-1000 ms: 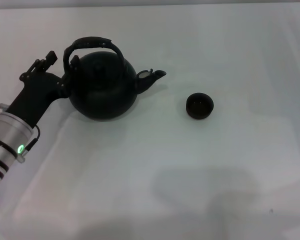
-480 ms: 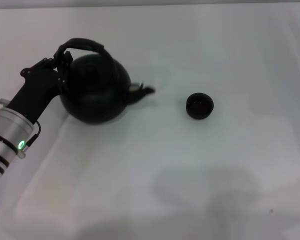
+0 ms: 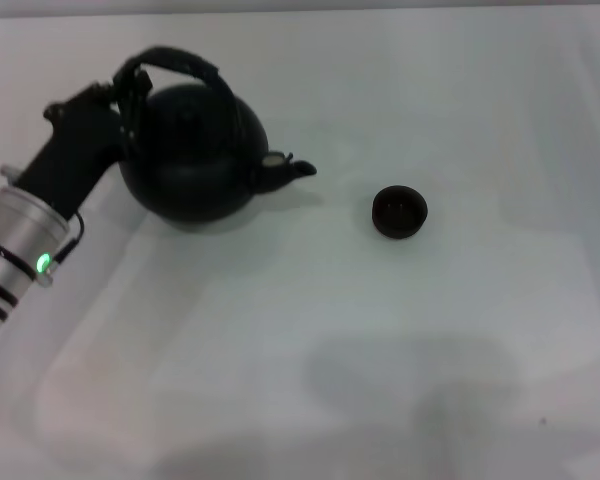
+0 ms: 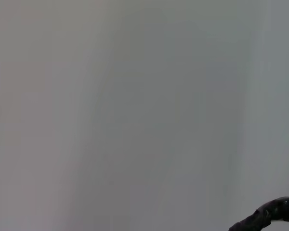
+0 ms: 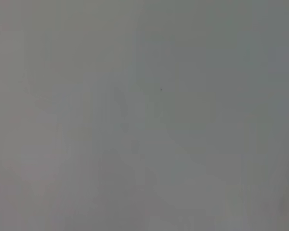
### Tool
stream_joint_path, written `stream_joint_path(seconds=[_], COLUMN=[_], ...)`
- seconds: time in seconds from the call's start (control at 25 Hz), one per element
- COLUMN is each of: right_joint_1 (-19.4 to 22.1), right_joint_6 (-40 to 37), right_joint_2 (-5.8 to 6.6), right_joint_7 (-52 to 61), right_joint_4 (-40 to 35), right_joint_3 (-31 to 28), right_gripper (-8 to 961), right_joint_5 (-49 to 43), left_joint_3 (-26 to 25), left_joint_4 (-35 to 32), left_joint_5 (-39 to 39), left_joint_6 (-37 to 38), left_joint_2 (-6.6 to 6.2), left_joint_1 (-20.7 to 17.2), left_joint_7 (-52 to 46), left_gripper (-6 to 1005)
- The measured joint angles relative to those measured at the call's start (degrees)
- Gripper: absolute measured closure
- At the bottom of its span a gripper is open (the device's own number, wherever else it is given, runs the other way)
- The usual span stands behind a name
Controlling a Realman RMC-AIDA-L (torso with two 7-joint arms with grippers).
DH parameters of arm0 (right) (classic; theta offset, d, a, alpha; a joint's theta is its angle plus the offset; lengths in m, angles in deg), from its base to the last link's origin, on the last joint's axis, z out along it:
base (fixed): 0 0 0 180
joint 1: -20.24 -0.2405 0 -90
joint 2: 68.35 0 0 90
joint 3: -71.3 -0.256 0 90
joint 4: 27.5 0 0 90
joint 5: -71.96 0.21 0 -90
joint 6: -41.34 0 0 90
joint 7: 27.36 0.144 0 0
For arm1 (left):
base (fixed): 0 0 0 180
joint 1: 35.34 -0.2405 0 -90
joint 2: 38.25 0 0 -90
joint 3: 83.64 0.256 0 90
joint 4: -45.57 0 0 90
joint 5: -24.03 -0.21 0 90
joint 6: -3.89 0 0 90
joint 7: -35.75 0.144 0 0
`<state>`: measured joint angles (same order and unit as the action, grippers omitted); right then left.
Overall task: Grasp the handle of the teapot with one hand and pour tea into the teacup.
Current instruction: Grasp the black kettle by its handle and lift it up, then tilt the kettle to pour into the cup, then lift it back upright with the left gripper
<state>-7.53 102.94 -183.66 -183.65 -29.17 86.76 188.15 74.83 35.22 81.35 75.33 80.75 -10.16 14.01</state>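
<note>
The large black teapot is at the left of the white table in the head view, its short spout pointing right toward the teacup. That tiny dark cup stands upright, well apart from the spout. My left gripper comes in from the left and is shut on the left end of the arched handle. A shadow lies under the pot's right side. In the left wrist view only a curved black piece shows at the edge, probably the handle. My right gripper is out of view.
The white table spreads in front of and right of the pot and cup, with a faint grey shadow near the front. The right wrist view shows only plain grey surface.
The left gripper closed in on the handle's left end and moved farther back. The teapot shifted back and left with it, and the spout dipped, then came partly up.
</note>
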Motion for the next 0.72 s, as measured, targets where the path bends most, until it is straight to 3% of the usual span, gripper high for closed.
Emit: stream_joint_path(seconds=[0.24,0.52,0.72], right_joint_1=[0.0,0.0,0.1], right_joint_6=[0.0,0.0,0.0], right_joint_2=[0.00,-0.07,-0.09], right_joint_7=[0.0,0.0,0.0], right_joint_4=[0.0,0.0,0.1], right_joint_3=[0.0,0.0,0.0], right_gripper=[119,119,119], right_joint_5=[0.0,0.0,0.0], left_joint_3=[0.6,0.6,0.6], left_joint_4=[6.3,11.2,12.0], left_joint_5=[-1.3,-5.0,-6.2], left_joint_6=[5.2,4.9,4.8], left_joint_2=[-0.62,-0.50,-0.34], left_joint_1=[5.9,12.1,14.1], left_joint_7=[-2.9,-2.8,0.9], left_gripper=[875,874,874])
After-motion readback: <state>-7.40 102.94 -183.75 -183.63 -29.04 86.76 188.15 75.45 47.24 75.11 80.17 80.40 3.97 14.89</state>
